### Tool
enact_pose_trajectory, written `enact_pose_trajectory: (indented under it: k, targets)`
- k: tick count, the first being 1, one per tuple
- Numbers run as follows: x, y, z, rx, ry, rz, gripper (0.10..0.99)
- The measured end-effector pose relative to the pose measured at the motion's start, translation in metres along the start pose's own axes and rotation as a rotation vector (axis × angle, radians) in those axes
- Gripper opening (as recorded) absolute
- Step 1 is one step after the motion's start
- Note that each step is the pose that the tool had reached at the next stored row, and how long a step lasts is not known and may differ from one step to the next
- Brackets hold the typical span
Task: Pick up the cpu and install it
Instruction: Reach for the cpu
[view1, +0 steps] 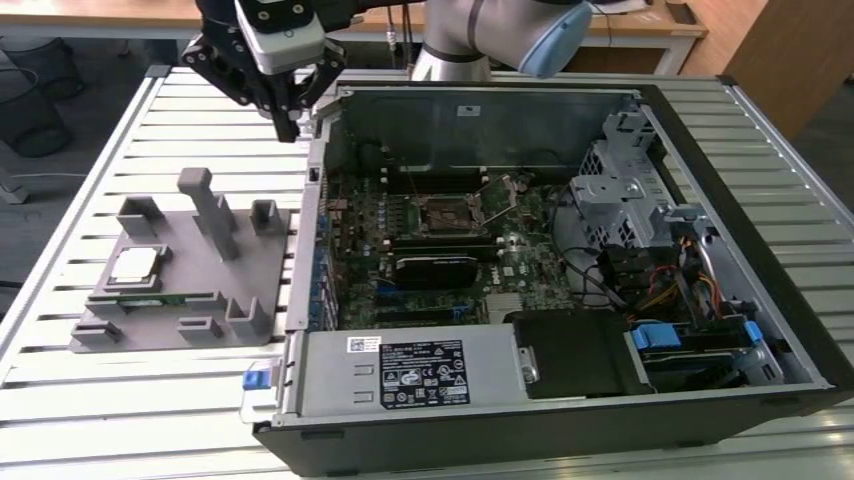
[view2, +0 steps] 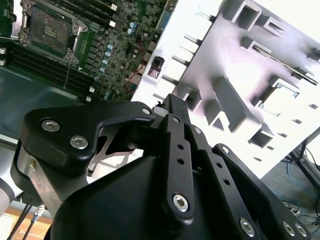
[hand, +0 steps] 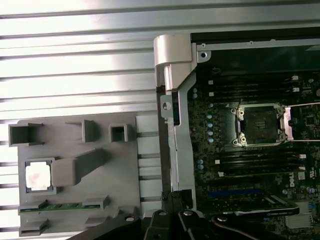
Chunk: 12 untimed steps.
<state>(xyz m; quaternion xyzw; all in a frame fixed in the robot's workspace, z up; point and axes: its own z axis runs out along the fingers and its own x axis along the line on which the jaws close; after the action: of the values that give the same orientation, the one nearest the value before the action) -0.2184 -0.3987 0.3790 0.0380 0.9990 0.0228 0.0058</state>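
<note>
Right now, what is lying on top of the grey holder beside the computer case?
On the grey holder, the cpu sits in a square recess and a green memory stick lies in a slot beside it. What is under the cpu is covered.

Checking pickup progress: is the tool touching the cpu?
Apart. The exterior view shows the tool up by the case corner and the cpu in the grey holder, well clear of it.
</note>
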Motion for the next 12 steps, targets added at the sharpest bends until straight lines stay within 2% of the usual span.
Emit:
enact_pose_trajectory:
  k: [12]
  targets:
    - [0.0173,-0.0014,0.0011,0.0,0.0,0.0,0.106]
